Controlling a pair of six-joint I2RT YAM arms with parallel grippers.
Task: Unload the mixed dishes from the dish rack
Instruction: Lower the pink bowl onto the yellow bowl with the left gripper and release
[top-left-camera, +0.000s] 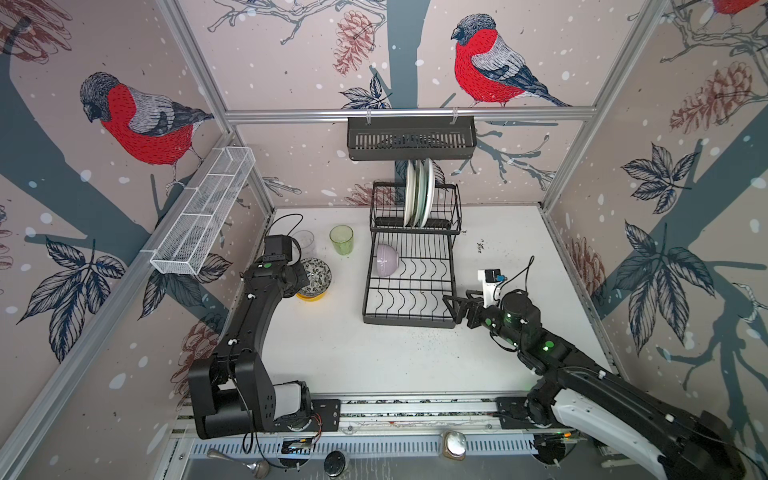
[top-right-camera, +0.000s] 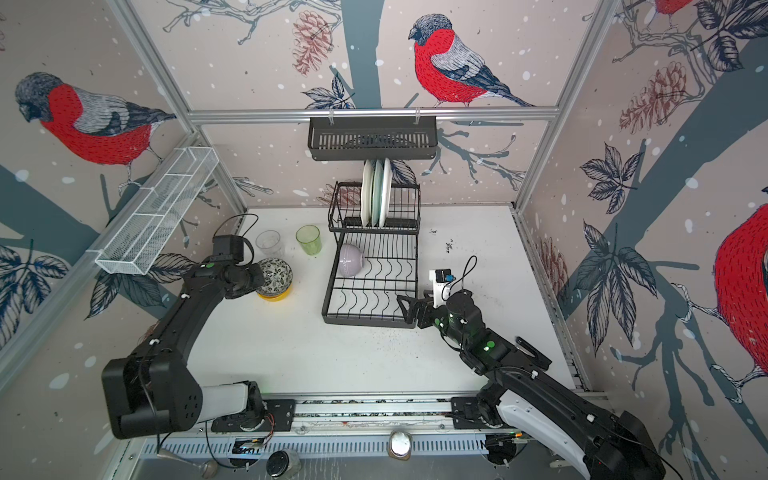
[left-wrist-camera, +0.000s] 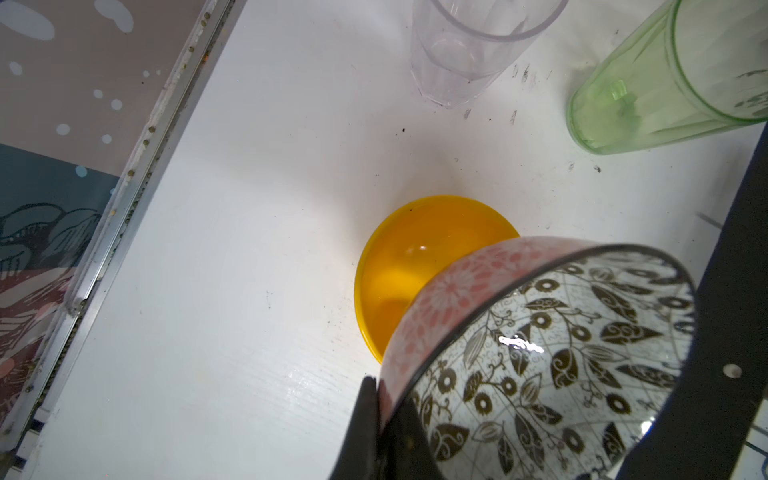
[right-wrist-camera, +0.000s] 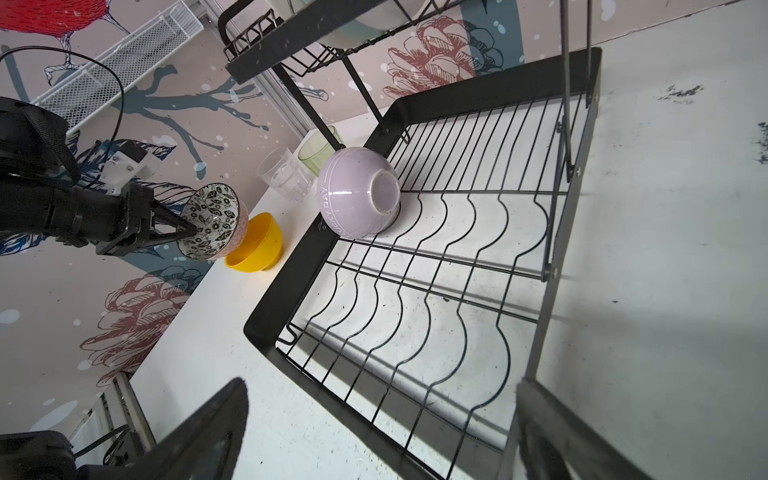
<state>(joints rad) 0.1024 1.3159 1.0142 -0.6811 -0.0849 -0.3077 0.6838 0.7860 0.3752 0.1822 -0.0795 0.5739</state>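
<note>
Our right jaws stand spread by the front corner of the dish rack (top-left-camera: 409, 322). Our left jaws pinch the pink-patterned bowl (left-wrist-camera: 540, 353) over the yellow bowl (left-wrist-camera: 415, 266). The lilac bowl (top-left-camera: 386, 259) lies on the lower tier, plates (top-left-camera: 419, 193) upright above.

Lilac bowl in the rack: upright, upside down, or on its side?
On its side. The lilac bowl lies on the dish rack's lower tier, its foot ring facing sideways rather than down or up.
</note>
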